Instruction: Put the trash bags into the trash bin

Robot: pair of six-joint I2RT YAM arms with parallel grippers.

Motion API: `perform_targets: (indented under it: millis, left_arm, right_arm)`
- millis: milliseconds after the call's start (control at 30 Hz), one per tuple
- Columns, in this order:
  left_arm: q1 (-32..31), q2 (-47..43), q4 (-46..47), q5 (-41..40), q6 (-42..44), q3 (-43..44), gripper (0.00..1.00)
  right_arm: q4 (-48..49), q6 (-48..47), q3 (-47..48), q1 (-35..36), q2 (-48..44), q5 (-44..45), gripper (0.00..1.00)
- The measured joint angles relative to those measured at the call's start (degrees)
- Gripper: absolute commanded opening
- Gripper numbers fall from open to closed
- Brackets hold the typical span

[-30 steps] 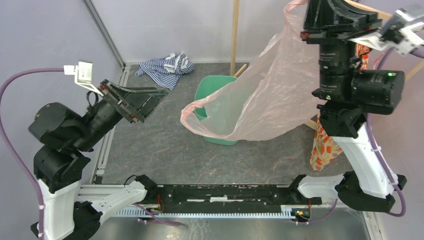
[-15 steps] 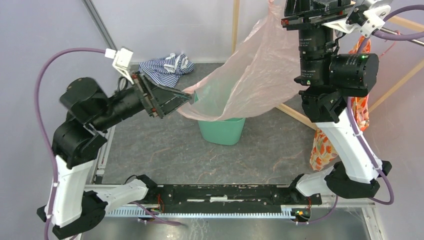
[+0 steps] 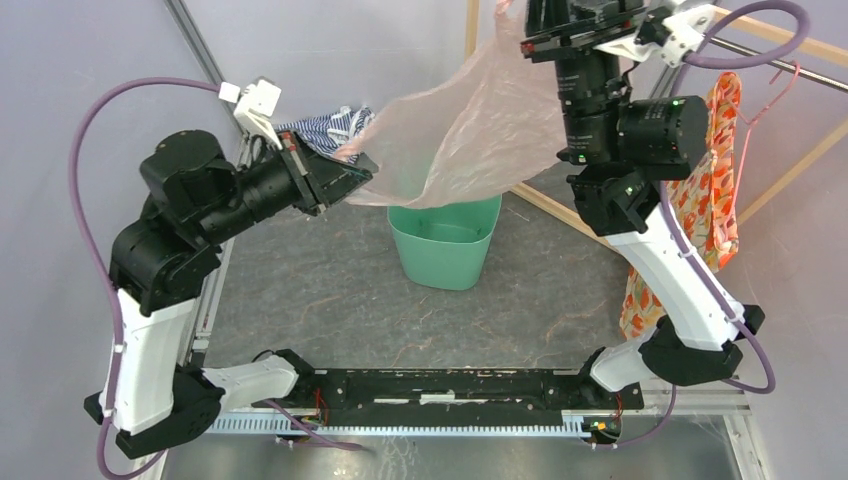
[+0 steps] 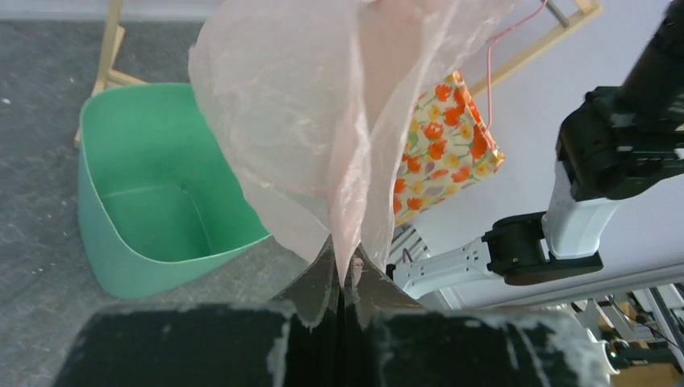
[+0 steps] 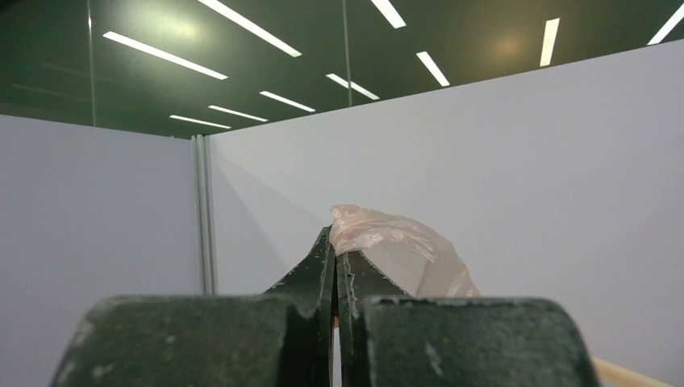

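- Pink and thin as film, the trash bag [image 3: 470, 130] hangs in the air, stretched between the two arms. None of it lies inside the mint-green trash bin [image 3: 445, 245].
- The left pincer [image 4: 345, 278] is pressed together on one edge of the bag. In the left wrist view the film rises out from between the closed tips.
- The right pincer [image 5: 335, 246] is raised high at the far side. It is likewise clamped, with a crumpled knot of the bag poking out past its tips.
- The bin stands upright on the grey desk [image 3: 320, 290] with its mouth open and nothing visible inside. From above, the bag's sagging lower edge covers the bin's far rim, though I cannot tell whether it touches it.
- I judge the step in hand to be carrying: the bag is lifted and spread, and the drop into the bin is not yet done.
- The next move probably calls for the right pincer to open and let go of the bag, while the left draws its edge away to the left, both still high.
- The blue-white striped cloth [image 3: 330, 130] and the orange floral garment [image 3: 715, 170] lie off to the sides and should be left alone.
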Motion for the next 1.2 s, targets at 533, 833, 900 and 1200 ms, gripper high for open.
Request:
perform_targets:
  millis: [533, 833, 900, 1200]
  left_arm:
    - [0.0, 0.24, -5.11, -3.28, -2.38, 6.23, 0.02]
    - [0.0, 1.81, -5.11, -4.79, -6.03, 10.05, 0.02]
    - [0.0, 1.57, -5.07, -5.84, -6.84, 10.1, 0.02]
    - [0.0, 0.52, -3.02, -19.02, -8.02, 7.89, 0.02]
  right_arm:
    - [-0.72, 0.63, -1.01, 4.37, 1.07, 0.42, 0.0]
    - [-3.56, 2.56, -5.31, 4.81, 0.04, 1.99, 0.0]
    - [-4.11, 3.17, -5.7, 4.81, -0.46, 2.03, 0.0]
    - [-7.26, 5.7, -6.29, 4.81, -2.75, 2.67, 0.35]
